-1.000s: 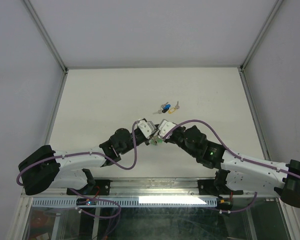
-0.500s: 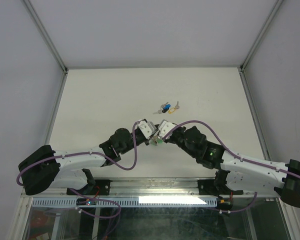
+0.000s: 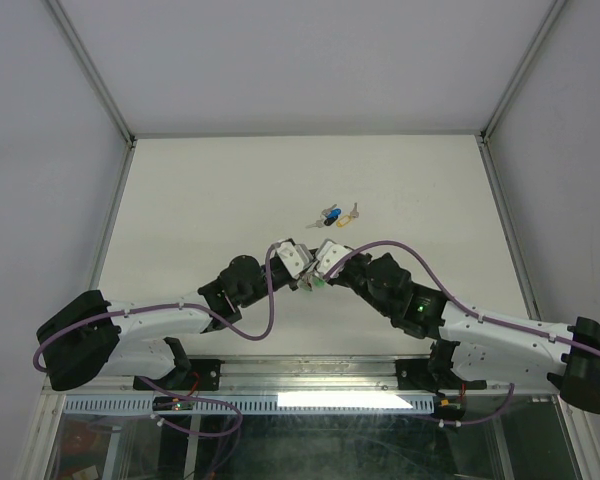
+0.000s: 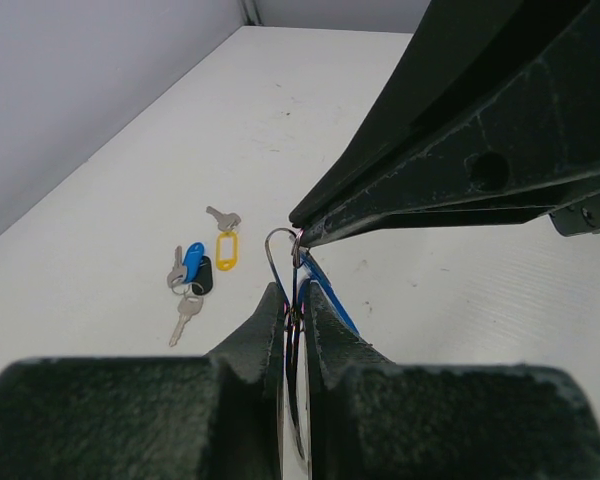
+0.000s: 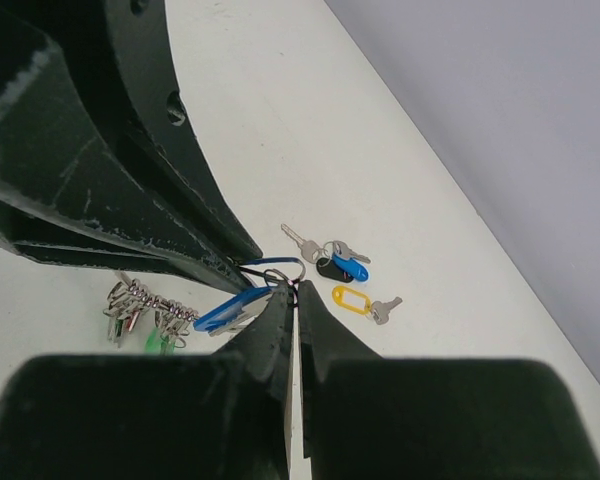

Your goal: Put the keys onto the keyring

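Note:
The loose keys [image 3: 334, 215] lie in a small cluster on the white table beyond both grippers. In the left wrist view they show as a yellow tag with a key [image 4: 226, 249], a blue-headed key [image 4: 192, 262] and a grey key [image 4: 185, 316]. My left gripper [image 4: 295, 300] is shut on the thin wire keyring [image 4: 279, 252]. My right gripper [image 5: 296, 293] is shut on the same keyring [image 5: 286, 269] from the other side. A blue tag [image 5: 230, 309] and a bunch of silver and green-headed keys [image 5: 145, 312] hang from it. In the top view the two grippers [image 3: 310, 277] meet tip to tip.
A black fob [image 4: 203, 277] lies among the loose keys. The table [image 3: 200, 200] is walled by grey panels at the left, back and right. Both arms stretch in from the near edge.

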### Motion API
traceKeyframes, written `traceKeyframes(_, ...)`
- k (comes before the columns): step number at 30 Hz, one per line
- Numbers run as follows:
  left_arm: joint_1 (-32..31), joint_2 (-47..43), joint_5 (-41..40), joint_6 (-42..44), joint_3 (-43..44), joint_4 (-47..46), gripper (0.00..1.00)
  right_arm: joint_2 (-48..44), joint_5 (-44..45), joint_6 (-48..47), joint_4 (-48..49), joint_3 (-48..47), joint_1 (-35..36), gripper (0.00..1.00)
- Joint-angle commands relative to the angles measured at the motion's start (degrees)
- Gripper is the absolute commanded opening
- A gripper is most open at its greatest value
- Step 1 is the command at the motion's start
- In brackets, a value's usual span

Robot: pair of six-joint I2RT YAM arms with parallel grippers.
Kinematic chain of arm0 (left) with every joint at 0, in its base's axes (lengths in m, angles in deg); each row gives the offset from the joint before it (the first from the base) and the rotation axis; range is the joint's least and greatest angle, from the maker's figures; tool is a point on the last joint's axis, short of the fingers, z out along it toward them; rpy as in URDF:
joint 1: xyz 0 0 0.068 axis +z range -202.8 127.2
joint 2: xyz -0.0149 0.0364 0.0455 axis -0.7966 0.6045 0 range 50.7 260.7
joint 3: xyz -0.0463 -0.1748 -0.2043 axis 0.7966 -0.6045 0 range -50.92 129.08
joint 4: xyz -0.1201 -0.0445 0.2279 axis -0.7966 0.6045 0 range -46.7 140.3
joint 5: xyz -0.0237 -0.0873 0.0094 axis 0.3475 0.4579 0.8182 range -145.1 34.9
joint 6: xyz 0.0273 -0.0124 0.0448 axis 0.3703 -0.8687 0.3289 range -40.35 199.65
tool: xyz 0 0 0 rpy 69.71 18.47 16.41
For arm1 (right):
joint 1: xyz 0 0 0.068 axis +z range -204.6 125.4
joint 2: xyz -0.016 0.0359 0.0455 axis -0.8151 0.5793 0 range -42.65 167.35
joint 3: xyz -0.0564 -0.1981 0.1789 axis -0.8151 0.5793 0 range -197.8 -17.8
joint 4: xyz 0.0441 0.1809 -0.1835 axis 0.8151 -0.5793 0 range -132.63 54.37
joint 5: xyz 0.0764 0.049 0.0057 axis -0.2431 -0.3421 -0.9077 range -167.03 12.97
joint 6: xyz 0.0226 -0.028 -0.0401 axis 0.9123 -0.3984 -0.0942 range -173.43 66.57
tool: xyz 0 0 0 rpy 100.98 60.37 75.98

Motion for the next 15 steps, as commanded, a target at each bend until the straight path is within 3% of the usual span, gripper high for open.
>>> traceKeyframes(1,-1.9,-0.5,13.0,-0.3,1.1,0.9,0.0,-1.9,9.2,-1.8,11.4,-1.0,-1.3,0.0)
traceKeyframes(15,-1.9,0.2,17.1,0.1,1.9,2.0,0.0,-2.4,7.3,-0.2,10.9,-1.0,-1.3,0.0)
